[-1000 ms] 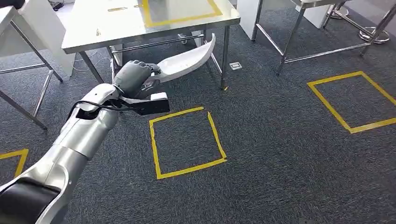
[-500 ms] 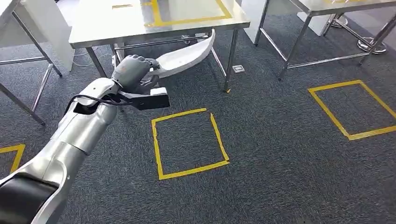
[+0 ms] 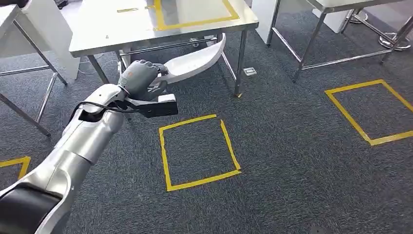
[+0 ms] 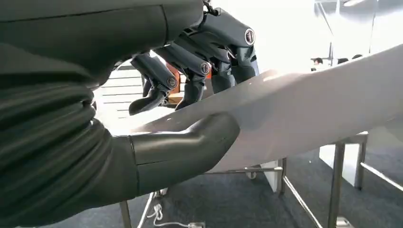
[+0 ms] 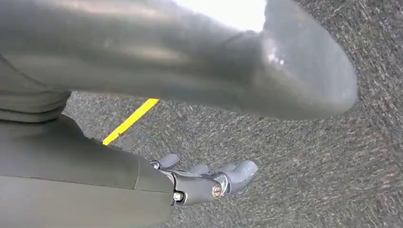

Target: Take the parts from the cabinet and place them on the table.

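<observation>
Head view: left hand (image 3: 139,78) grips long white curved part (image 3: 195,58) at near end; likely rigid, light, tip-heavy. Right hand (image 5: 209,183) hangs loose-fingered, holding nothing.

The room is evenly and brightly lit from overhead, and the dark grey speckled carpet (image 3: 292,146) shows only faint, soft shadows under the polished steel table (image 3: 122,29), whose top carries a pale sheen of reflected light. From the left wrist the background behind the long white curved plastic part (image 4: 309,114) is blown out to white glare, leaving the left robot hand (image 4: 142,118) dark against it. From the right wrist the grey thumb of the right robot hand (image 5: 204,185) looms soft and out of focus, with overexposure at the top edge.
</observation>
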Robot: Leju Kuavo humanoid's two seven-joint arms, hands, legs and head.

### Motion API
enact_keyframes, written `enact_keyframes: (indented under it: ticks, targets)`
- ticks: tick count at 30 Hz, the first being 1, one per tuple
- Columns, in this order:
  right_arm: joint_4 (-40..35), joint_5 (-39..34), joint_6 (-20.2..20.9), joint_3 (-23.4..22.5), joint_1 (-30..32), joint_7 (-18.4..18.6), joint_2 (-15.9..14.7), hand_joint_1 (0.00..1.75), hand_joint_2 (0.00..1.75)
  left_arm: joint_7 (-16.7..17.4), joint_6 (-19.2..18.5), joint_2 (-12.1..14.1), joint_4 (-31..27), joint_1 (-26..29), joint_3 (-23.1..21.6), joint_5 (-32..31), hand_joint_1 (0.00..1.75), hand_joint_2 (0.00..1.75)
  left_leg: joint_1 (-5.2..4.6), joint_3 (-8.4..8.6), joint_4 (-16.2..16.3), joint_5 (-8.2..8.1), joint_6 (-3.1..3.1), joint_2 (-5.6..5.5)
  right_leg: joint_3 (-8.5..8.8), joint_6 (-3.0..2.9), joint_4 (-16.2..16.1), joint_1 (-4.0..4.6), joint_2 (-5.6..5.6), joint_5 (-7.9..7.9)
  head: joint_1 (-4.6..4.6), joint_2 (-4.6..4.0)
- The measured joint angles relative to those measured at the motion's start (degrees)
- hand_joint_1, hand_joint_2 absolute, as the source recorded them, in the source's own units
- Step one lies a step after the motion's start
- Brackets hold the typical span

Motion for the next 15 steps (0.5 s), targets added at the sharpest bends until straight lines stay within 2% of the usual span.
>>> enact_keyframes:
  ticks: [1,3,4,5,7,9,10,11,13,14,15]
  targets:
    - [0.0,0.0,0.0,0.0,0.1,0.0,0.0,0.0,0.0,0.2,0.1,0.0,0.0,0.2,0.0,0.0,1.75,1.75,0.17,1.09,-2.9,2.51,-0.13,0.05,0.3,0.28,0.0,-0.17,0.1,-0.32,0.0,0.0]
    - [0.0,0.0,0.0,0.0,0.1,0.0,0.0,0.0,0.0,0.2,0.5,0.0,0.0,0.0,-0.1,0.0,1.75,1.75,0.29,5.69,-13.0,7.96,0.04,0.42,1.18,0.86,0.0,-0.48,0.16,-0.88,-0.02,0.0]
    - [0.0,0.0,-0.1,0.0,0.1,0.0,0.0,0.0,0.0,0.2,0.6,0.2,0.0,0.0,-0.1,0.0,1.75,1.75,0.19,7.33,-16.4,7.97,0.2,0.69,1.46,1.27,0.0,-0.49,0.15,-1.17,-0.02,0.0]
    - [0.0,0.0,-0.2,0.0,0.0,0.0,0.0,0.0,0.0,0.2,0.7,0.1,0.1,-0.2,-0.1,0.0,1.75,1.75,-0.3,8.07,-17.1,7.25,0.69,0.58,1.42,1.82,0.1,-0.37,0.15,-1.47,-0.06,0.02]
    - [0.0,-0.1,-0.2,0.0,0.0,0.0,0.0,0.0,0.0,0.1,0.8,0.0,0.1,0.0,-0.1,0.0,1.75,1.75,-0.4,7.85,-17.1,7.06,1.57,0.4,1.92,2.7,0.0,-0.37,0.07,-0.99,0.09,0.0]
    - [0.0,-0.1,-0.2,0.0,0.1,0.0,0.0,0.0,0.0,0.2,0.8,0.1,0.1,0.0,-0.1,0.0,1.75,1.75,-0.17,9.03,-17.6,6.97,2.63,0.24,1.72,3.16,0.4,-0.59,-0.02,-1.21,0.11,0.0]
    - [0.0,-0.1,-0.2,0.0,0.0,0.0,0.1,0.0,0.0,0.2,0.9,0.1,0.2,-0.2,-0.1,0.0,1.75,1.75,-0.16,9.51,-17.7,6.8,2.98,0.24,1.23,3.19,2.0,-0.53,0.04,-1.8,0.22,0.0]
    - [0.0,-0.1,-0.2,0.0,0.0,0.0,0.1,0.0,0.0,0.2,0.9,0.1,0.2,-0.3,-0.1,0.0,1.75,1.75,-0.18,9.68,-17.7,6.62,3.29,0.22,-0.4,3.25,5.1,-0.53,0.05,-3.13,0.26,0.02]
    - [0.0,-0.1,-0.3,0.0,0.0,0.0,0.0,0.0,0.0,0.1,0.9,-0.1,0.3,-0.1,-0.1,0.0,1.75,1.75,-0.4,10.06,-17.7,6.15,3.8,0.16,-5.8,3.45,13.8,-0.16,0.08,-6.43,0.39,0.02]
    - [0.0,-0.1,-0.3,0.0,0.1,0.0,0.0,0.0,0.0,0.1,0.9,-0.1,0.4,0.1,-0.1,0.0,1.75,1.75,-0.55,10.25,-17.6,5.89,3.87,0.11,-8.15,3.43,16.8,-0.01,0.07,-6.98,0.39,0.0]
    - [0.0,-0.1,-0.3,0.0,0.2,0.0,0.0,0.0,0.0,0.1,0.9,-0.1,0.5,0.3,-0.2,0.0,1.75,1.75,-0.63,10.47,-17.5,5.6,3.88,0.01,-9.18,3.34,17.1,0.09,0.08,-6.13,0.4,0.0]
